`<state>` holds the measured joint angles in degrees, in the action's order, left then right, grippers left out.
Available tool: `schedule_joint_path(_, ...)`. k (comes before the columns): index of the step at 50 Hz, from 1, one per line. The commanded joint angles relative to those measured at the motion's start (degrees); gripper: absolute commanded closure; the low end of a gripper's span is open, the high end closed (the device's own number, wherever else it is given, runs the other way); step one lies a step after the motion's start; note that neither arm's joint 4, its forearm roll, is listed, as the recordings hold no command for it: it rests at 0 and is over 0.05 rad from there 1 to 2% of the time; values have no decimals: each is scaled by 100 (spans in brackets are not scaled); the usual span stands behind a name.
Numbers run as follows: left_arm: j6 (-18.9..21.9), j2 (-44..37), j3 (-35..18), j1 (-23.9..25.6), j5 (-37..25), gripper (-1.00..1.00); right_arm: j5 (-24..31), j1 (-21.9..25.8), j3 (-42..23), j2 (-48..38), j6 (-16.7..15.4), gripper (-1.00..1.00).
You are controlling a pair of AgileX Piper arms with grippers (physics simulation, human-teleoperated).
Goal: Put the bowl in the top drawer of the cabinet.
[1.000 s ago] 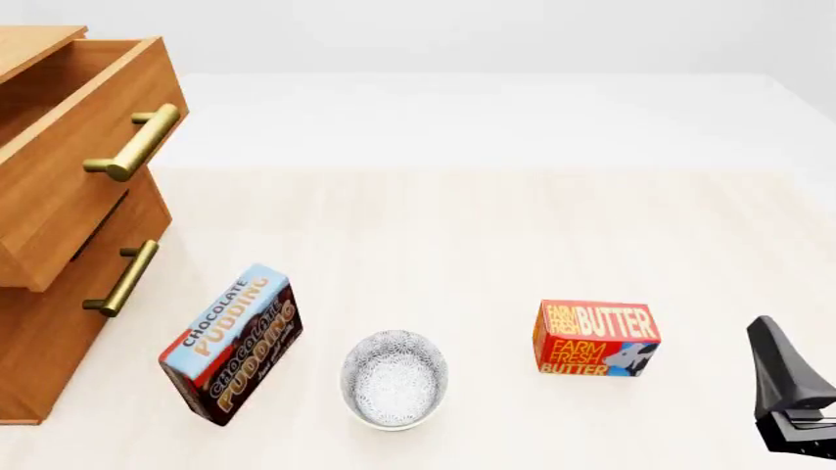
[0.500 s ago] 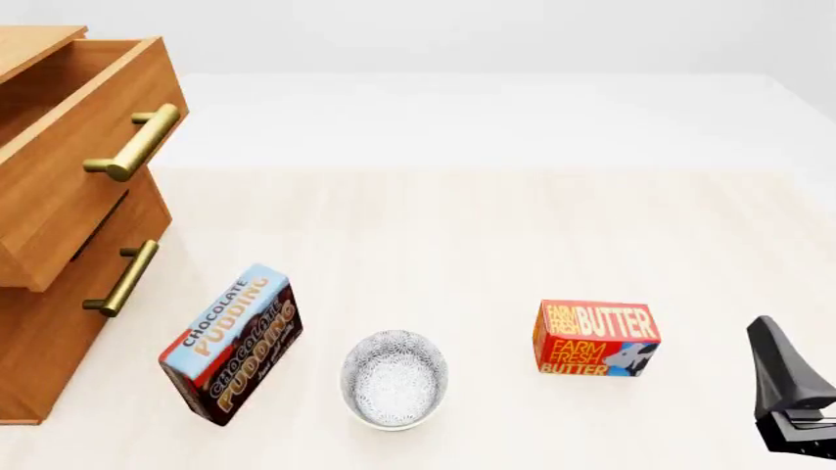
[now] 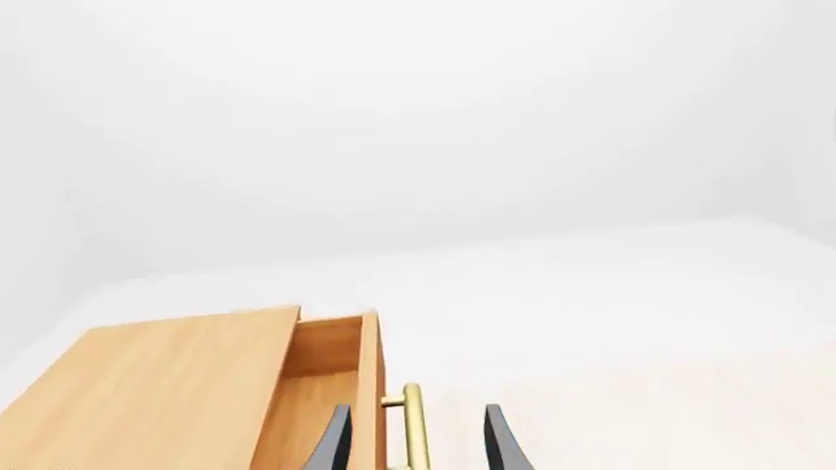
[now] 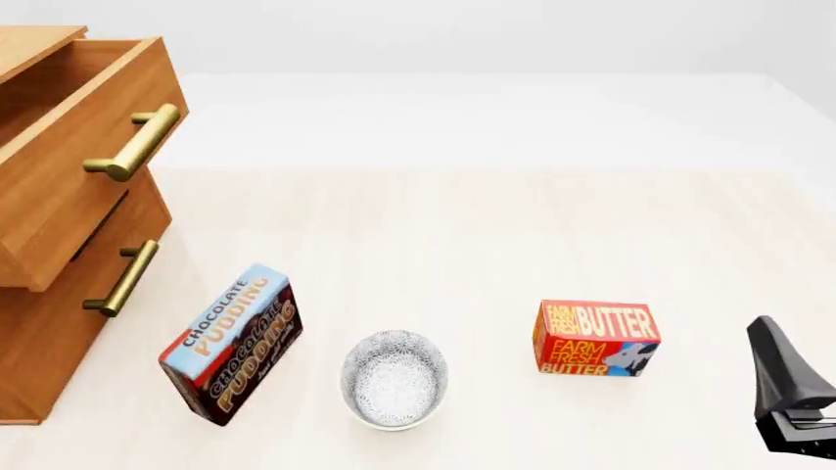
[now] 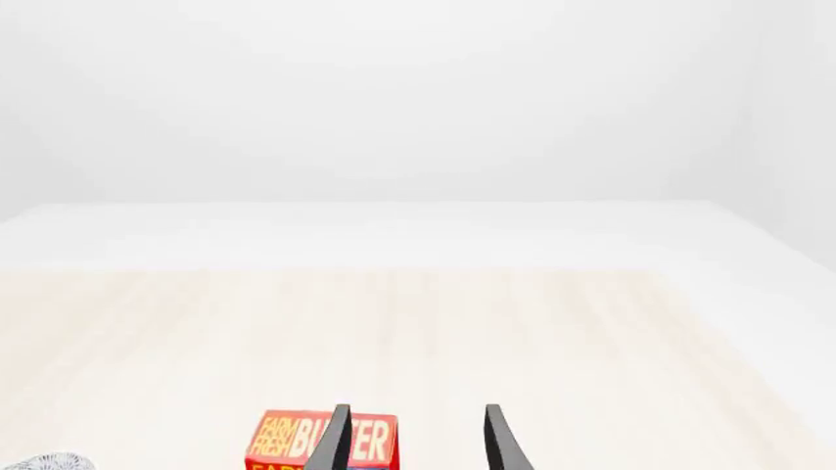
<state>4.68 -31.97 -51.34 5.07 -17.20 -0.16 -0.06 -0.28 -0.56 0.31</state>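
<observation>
Nothing has moved since a second ago: every object and my right arm sit where they were. Far left on the desk stands the cabinet, and the top drawer is pulled out toward the desk's middle, its brass handle sticking out past the lower drawer and that drawer's own handle. My left tool doesn't show in the front view; in the left wrist view its two dark fingers stand apart with a clear gap, open at medium width, holding nothing, with the top drawer's handle seen between them and farther off. Right of the cabinet a chocolate pudding box stands tilted on the desk. Just right of that sits the bowl, upright on the desk near the front edge, between the pudding box and the butter box, touching neither and well apart from the drawer. Butter box stands upright, label facing the camera. At far right, low in the front view, only the dark body of my right arm shows. In the right wrist view my right tool also has its fingers spread with a clear gap, empty, butter box beyond them and a sliver of the bowl at the frame's edge.
</observation>
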Motion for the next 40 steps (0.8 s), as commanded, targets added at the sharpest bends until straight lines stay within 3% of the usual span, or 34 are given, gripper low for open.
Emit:
schedule_joint_path(1,-244,-569,-75,4,89,-100,0,1,0,0,0,-100)
schedule_joint_path(16,-315,-867,-49,-99,133,-100,0,-1,0,0,1,-100)
schedule_joint_path(20,-169,-1087,-7,-350,248,-100,0,0,0,-1,1,-100)
schedule_joint_path(40,-281,-1550,-49,-400,429,-100,0,-1,0,0,-1,-100)
